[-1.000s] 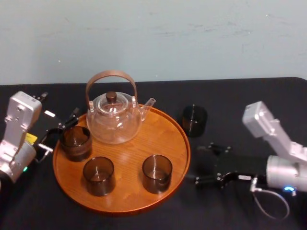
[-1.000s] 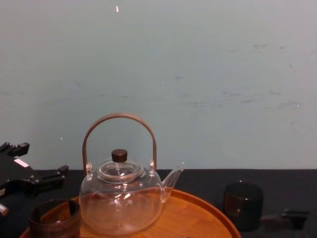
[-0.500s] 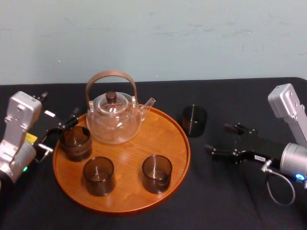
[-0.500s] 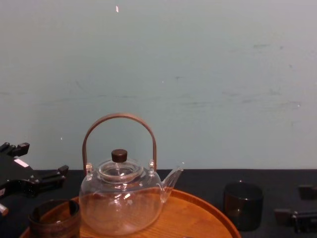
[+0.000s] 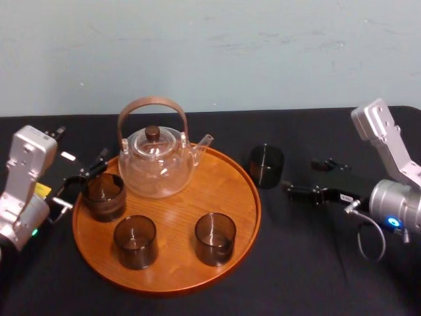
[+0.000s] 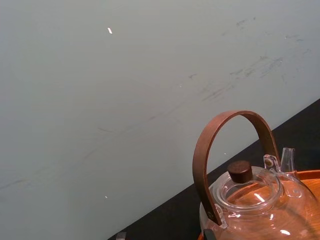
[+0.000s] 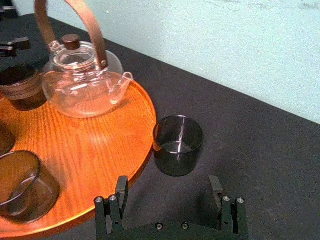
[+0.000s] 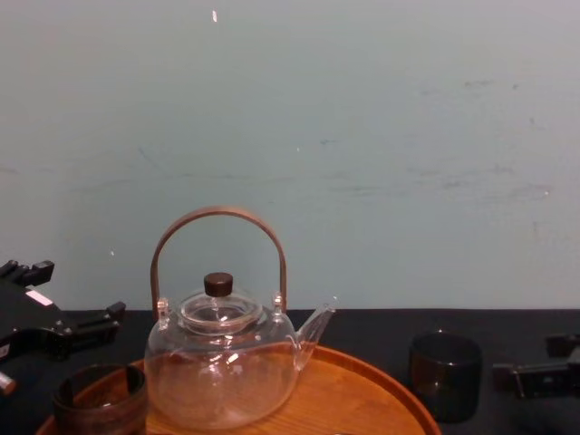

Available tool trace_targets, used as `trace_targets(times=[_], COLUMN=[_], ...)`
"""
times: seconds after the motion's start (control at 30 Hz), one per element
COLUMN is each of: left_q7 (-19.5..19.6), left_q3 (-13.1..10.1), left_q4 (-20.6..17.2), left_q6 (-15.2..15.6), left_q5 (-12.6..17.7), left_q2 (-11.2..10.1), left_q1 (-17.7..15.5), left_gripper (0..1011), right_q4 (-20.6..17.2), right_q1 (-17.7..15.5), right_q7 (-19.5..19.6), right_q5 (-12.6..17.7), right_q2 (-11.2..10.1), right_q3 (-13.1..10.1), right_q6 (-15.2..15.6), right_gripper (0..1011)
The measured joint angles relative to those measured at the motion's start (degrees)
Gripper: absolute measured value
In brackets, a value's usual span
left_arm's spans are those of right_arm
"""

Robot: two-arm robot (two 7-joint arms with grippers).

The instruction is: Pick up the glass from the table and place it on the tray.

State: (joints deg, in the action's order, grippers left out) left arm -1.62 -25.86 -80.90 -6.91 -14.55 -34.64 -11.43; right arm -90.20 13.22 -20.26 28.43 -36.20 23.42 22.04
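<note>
Table (image 5: 309, 270): covered in matte black cloth; pale blue-green wall behind.

Tray (image 5: 227, 181): large, round, orange-brown wood with visible grain and a low raised rim. It carries a clear glass teapot (image 5: 156, 163) with a bulbous body, short spout, dark knob lid and arched brown hoop handle. It also holds three short, smoky, straight-walled cups: one at the left rim (image 5: 103, 195) and two toward the near edge (image 5: 135, 241) (image 5: 215, 238).

Glass (image 5: 266, 166): a dark, translucent, squat cylinder. It stands upright on the cloth just off the tray's right rim, apart from it, on the side the teapot spout points to.

Right gripper (image 5: 301, 176): low over the table to the right of the glass and aimed at it. In the right wrist view the black fingers (image 7: 120, 192) are spread wide and hold nothing. The glass (image 7: 178, 145) sits ahead of the tips, not between them.

Left gripper (image 5: 82, 179): at the tray's left edge beside the left cup, fingers parted and holding nothing. Whether it touches the cup I cannot tell.
</note>
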Motion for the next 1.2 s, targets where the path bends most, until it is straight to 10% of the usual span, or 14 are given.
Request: trace_targets(times=[1.2], left_q7=[0.0], left_q3=[0.0], left_q4=[0.0], left_q6=[0.0], left_q5=[0.0], left_q2=[0.0], left_q1=[0.0], left_gripper=[1001], right_q4=[16.6], right_q1=[12.8], right_q7=[-2.9], right_q5=[-7.6], right_q2=[10.3], right_q3=[2.9], right_q6=[3.0], right_gripper=[1002])
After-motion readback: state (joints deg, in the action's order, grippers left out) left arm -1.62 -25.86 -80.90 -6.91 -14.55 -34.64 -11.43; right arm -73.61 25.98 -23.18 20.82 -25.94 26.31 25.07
